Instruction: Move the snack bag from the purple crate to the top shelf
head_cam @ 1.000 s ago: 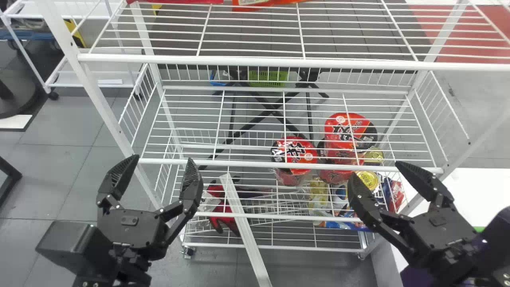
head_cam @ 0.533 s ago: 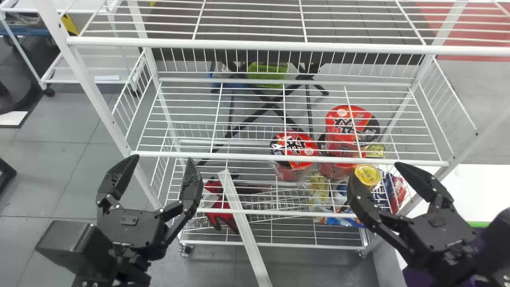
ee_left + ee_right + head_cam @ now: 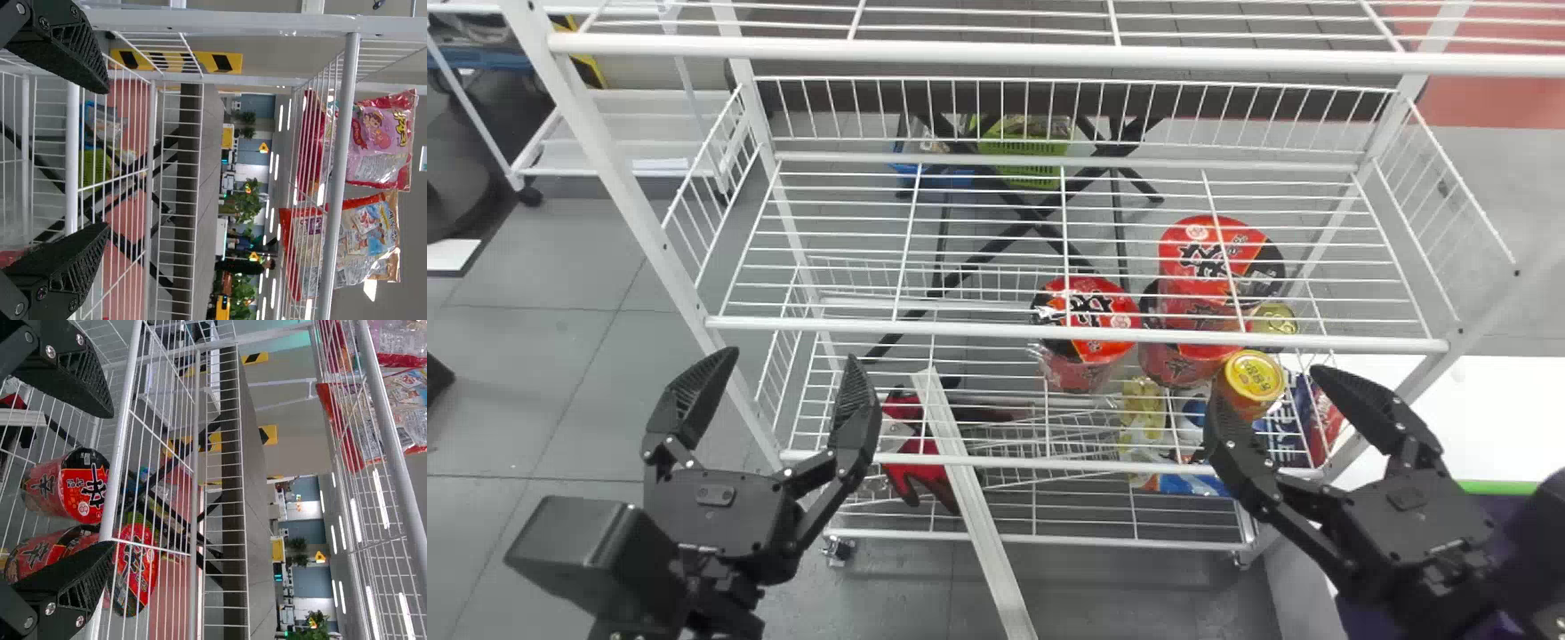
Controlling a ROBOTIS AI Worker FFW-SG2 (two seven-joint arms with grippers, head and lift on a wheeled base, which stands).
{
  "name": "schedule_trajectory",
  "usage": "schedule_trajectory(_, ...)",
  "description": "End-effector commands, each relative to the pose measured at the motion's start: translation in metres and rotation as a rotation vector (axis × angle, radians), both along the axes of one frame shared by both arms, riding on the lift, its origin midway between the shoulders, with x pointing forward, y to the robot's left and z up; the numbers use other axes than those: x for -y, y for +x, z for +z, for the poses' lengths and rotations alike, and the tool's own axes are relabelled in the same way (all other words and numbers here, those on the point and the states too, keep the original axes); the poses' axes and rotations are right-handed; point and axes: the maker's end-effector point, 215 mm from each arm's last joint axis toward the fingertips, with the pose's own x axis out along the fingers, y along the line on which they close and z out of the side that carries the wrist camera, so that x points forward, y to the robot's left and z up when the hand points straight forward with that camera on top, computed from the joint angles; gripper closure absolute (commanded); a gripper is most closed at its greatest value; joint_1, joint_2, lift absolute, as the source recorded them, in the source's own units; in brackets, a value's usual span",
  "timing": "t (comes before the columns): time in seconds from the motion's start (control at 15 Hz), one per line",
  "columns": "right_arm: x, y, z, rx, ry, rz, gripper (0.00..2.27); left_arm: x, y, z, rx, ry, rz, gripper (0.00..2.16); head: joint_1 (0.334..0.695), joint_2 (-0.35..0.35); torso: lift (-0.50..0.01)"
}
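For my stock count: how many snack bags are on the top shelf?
2 visible, side by side: a pink bag on the robot's left, an orange-edged bag to its right. More may be hidden behind.

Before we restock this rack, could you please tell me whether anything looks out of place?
A long white bar looks askew: it slants across the front edge of a lower shelf, out of line with the rack. Beside it lies what looks like a red glove, odd on a rack holding packaged food.

The rack point(image 3: 960, 330) is white, the cups point(image 3: 1089, 311) red and black, the strip point(image 3: 223, 63) banded yellow and black.
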Motion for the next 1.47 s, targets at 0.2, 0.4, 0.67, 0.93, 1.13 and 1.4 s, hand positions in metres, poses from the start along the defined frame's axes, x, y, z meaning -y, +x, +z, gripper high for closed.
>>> schedule_trajectory(0.2, 0.0010, 0.0000, 0.0006, 0.002, -0.001, 0.000, 0.14, -0.0011, -0.0003, -0.0001, -0.001, 0.001, 0.003, 0.10, 0.695, -0.008, -0.393)
schedule_trajectory(0.4, 0.0018, -0.0001, -0.0002, 0.001, -0.002, -0.001, 0.14, -0.0004, -0.0002, -0.0013, -0.002, 0.001, 0.002, 0.10, 0.695, -0.008, -0.406)
schedule_trajectory(0.67, 0.0018, 0.0014, -0.0011, 0.004, -0.002, -0.001, 0.14, -0.0009, 0.0004, -0.0014, -0.002, 0.001, 0.002, 0.10, 0.695, -0.009, -0.421)
schedule_trajectory(0.93, 0.0019, 0.0022, -0.0015, 0.004, 0.000, -0.001, 0.14, -0.0012, 0.0008, -0.0017, -0.002, 0.001, 0.004, 0.10, 0.695, -0.009, -0.438)
schedule_trajectory(1.13, 0.0023, 0.0025, -0.0026, 0.003, 0.000, -0.002, 0.14, -0.0012, 0.0008, -0.0017, -0.002, 0.001, 0.004, 0.10, 0.695, -0.009, -0.450)
schedule_trajectory(1.4, 0.0096, 0.0030, -0.0003, 0.003, 0.038, -0.017, 0.14, -0.0013, 0.0012, -0.0020, -0.002, 0.001, 0.004, 0.10, 0.695, -0.014, -0.451)
